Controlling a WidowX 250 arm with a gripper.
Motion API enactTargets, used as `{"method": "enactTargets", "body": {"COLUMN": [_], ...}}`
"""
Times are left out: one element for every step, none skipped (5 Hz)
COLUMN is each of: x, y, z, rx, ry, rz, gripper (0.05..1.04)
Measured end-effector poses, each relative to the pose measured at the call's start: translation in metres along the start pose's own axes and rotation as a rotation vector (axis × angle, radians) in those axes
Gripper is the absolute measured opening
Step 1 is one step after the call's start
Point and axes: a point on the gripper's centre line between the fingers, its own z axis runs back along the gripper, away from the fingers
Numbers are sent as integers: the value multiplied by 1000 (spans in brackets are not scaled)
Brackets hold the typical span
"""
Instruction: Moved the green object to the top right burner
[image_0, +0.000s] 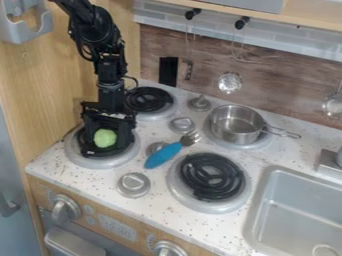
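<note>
We see the black two-finger pincer (107, 133) low over the front left burner (91, 161), where the round, light-green object (105, 138) lies directly beneath it; we cannot tell whether it is open or closed. To our right, a blue-handled fork (163, 154) rests on the speckled white counter (184, 218).

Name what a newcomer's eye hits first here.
Likely the black robot arm at upper left, ending over a round green object at the front left burner. Then the blue-handled fork lying mid-scene, and the metal saucepan on the back right burner.
</note>
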Motion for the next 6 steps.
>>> {"method": "enactTargets", "body": {"x": [-1, -11, -20, -25, -34, -45], "y": [-2, -12, -30, -78, -129, -166], "z": [-2, 3, 26, 44, 46, 27], "rx": [-2, 14, 12, -43, -96, -87], "ry": [-8, -27, -77, -102, -70, -14], "rz": [-10, -49, -104, -212, -337, -445], "gripper": [670, 613, 612, 612, 612, 610]}}
